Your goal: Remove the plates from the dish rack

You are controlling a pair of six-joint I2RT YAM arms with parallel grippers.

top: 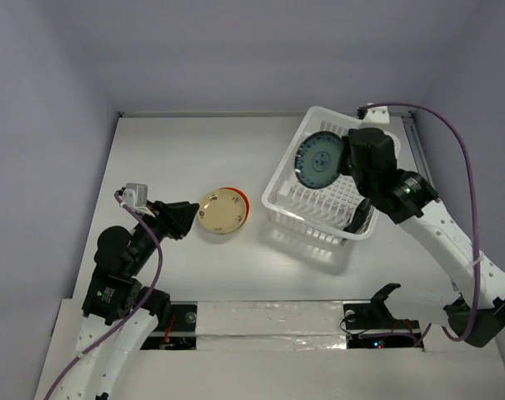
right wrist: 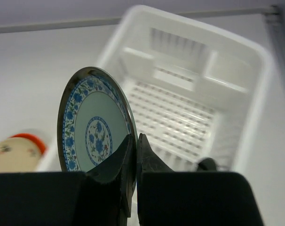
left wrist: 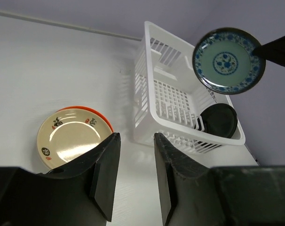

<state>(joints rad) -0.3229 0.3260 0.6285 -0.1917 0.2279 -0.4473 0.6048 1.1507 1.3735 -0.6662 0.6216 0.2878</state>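
Note:
The white dish rack (top: 279, 190) stands right of centre. My right gripper (top: 345, 160) is shut on the rim of a pale green plate with a blue floral pattern (top: 317, 159) and holds it on edge above the rack; the right wrist view shows the grip (right wrist: 134, 139) on the plate (right wrist: 88, 127). A black plate (top: 358, 218) stands on edge in the rack's near right corner. A cream plate (top: 220, 209) lies on an orange-red plate (top: 241, 200) on the table left of the rack. My left gripper (top: 184, 219) is open and empty beside that stack.
The rack's grid base (right wrist: 180, 113) shows bare apart from the black plate (right wrist: 207, 164). The table's back edge meets the wall behind the rack. The left wrist view shows the stack (left wrist: 72, 139) and the rack (left wrist: 145, 94) close together.

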